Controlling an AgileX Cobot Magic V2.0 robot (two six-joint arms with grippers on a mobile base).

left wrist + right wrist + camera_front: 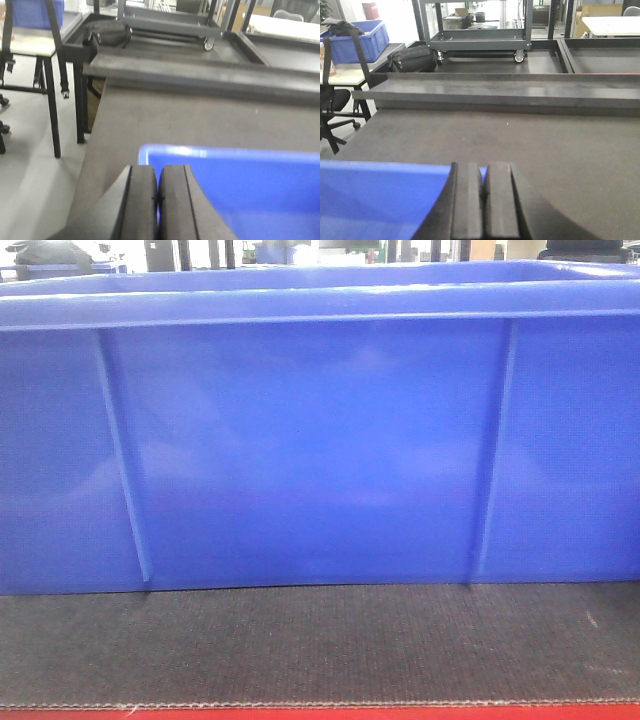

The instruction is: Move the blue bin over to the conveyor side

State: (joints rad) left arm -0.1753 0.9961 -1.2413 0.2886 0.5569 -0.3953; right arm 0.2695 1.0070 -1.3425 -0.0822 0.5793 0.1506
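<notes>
The blue bin (310, 450) is seen filling nearly the whole front view; its glossy wall, two thin vertical ribs and thick rolled rim are shown close up. The bin is set upright on the conveyor (300, 645), whose black woven belt lies under its base, w/ a pale stitched seam and a red edge strip along the bottom of the view.

In the left wrist view, the left gripper (158, 200) is seen w/ its two black pads pressed together, no gap btw. them and nothing between. It is placed at the near left corner of the bin, approx. over the rim; whether the rim is touched cannot be told, as the view is blurred there.

In the right wrist view, the right gripper (483, 200) is seen also w/ pads closed against each other, nothing clamped. It is found at the right end of the bin's rim, w/ the blue plastic to its left and bare belt to its right.

Beyond the belt a dark raised rail (495, 90) is crossed over the views. Behind it a black bag (412, 57) is lying, and a grey wheeled cart (475, 35) is standing. At far left another blue crate (357, 42) is kept on a table.
</notes>
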